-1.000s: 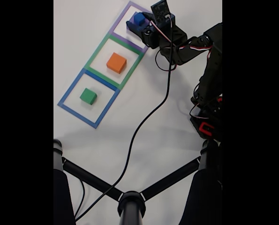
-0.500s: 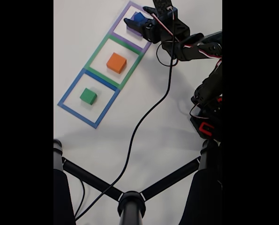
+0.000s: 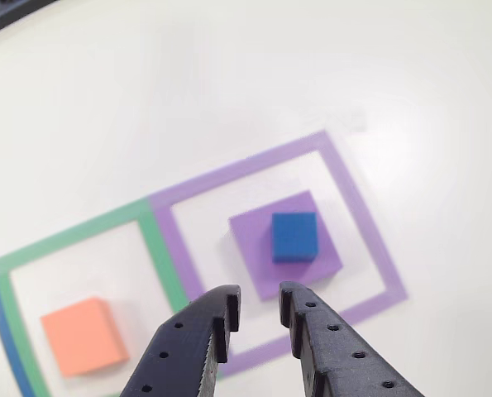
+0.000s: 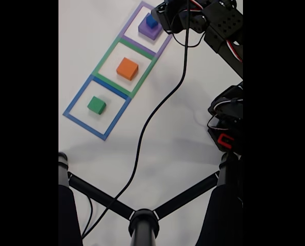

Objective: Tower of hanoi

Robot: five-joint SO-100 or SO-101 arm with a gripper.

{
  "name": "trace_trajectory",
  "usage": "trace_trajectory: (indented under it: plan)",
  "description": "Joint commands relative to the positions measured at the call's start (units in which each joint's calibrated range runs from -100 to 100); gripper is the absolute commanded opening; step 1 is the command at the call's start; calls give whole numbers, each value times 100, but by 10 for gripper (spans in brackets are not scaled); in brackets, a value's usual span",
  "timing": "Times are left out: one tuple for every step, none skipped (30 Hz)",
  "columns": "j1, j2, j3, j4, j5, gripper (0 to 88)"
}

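Three flat square outlines lay in a diagonal row on the white table (image 4: 183, 138): a purple outline (image 4: 134, 20), a green outline (image 4: 105, 55) beside it, and a blue outline (image 4: 76, 100). A black cable (image 4: 152, 133) ran across the table toward a black tripod (image 4: 143, 220)

Four cubes total: one dark blue cube (image 4: 151, 21), one purple (image 4: 150, 30), one orange (image 4: 127, 68), one green (image 4: 96, 105). Three taped squares (image 4: 106, 56).
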Motion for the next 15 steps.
trace_trajectory:
  plan:
    - [-512, -595, -1072, 1584, -297, 1]
    - [-641, -691, -1154, 1770, -333, 1]
    - [-740, -787, -1199, 1908, -333, 1]
    - [-855, -883, -1235, 2045, -333, 1]
    - [-961, -963, -1290, 2167, -389, 1]
    - [-1068, -1027, -1372, 2345, -389, 1]
    - [-1183, -1068, -1444, 2498, -389, 1]
    - [-1305, -1108, -1544, 2636, -517, 1]
    - [-1411, -1124, -1644, 2766, -591, 1]
    - [-1526, -1148, -1753, 2895, -646, 1]
    - [-1625, -1180, -1817, 2968, -756, 1]
    - [-1739, -1212, -1871, 3033, -848, 1]
    - [-1831, -1244, -1899, 3073, -903, 1]
    - [-1930, -1292, -1917, 3114, -977, 1]
    - [-2014, -1324, -1926, 3162, -1014, 1]
